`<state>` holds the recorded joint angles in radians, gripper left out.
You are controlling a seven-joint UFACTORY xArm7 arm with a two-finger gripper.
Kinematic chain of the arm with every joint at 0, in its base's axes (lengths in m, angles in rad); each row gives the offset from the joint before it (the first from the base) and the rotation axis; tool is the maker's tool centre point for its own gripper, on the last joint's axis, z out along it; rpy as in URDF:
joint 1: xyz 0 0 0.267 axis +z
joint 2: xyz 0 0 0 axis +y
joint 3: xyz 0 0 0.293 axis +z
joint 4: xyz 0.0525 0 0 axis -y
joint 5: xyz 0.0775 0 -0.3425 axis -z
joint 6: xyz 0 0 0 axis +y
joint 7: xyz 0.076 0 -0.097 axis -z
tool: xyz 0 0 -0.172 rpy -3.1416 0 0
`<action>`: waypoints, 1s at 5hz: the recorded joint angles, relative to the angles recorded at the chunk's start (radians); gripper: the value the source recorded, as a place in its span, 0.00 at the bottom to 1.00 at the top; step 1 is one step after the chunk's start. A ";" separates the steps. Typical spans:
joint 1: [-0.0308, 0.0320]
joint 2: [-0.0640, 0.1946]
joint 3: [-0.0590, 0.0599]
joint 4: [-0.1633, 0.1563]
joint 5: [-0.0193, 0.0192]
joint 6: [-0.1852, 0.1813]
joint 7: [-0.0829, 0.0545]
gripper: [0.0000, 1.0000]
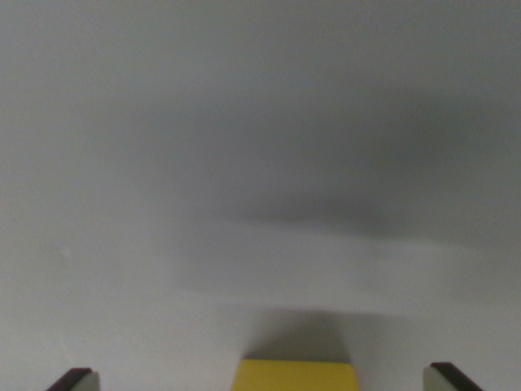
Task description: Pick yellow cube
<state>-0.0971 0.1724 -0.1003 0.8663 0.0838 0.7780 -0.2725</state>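
Tabletop point(244, 147): smooth, matt, pale grey, no visible grain or texture; soft shadows, no sharp reflections. Yellow cube point(295, 376): even matt top face, smooth, looks like plastic or painted wood, cannot tell which. Hand point(264, 380) fingertips point(78, 380): dark edges, pale flat inner faces, dull finish; material unclear.

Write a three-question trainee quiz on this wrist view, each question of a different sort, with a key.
1. True or false: the yellow cube lies between the two fingertips of the end effector, with a gap on each side.
2. Multiple choice: where is the cube in the wrist view? A) top left B) bottom centre C) right edge
3. Fill in: the surface under the cube is plain ____.

Key: 1 true; 2 B; 3 grey. The cube is cut off by the bottom edge, and the fingertips stand apart from it, so the end effector is open.
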 joint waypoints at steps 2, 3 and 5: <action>-0.0041 0.006 -0.005 -0.032 0.0025 -0.034 -0.014 0.00; -0.0041 0.006 -0.005 -0.032 0.0025 -0.034 -0.014 0.00; -0.0077 0.010 -0.010 -0.060 0.0047 -0.064 -0.025 0.00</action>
<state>-0.1048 0.1828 -0.1102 0.8058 0.0885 0.7138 -0.2980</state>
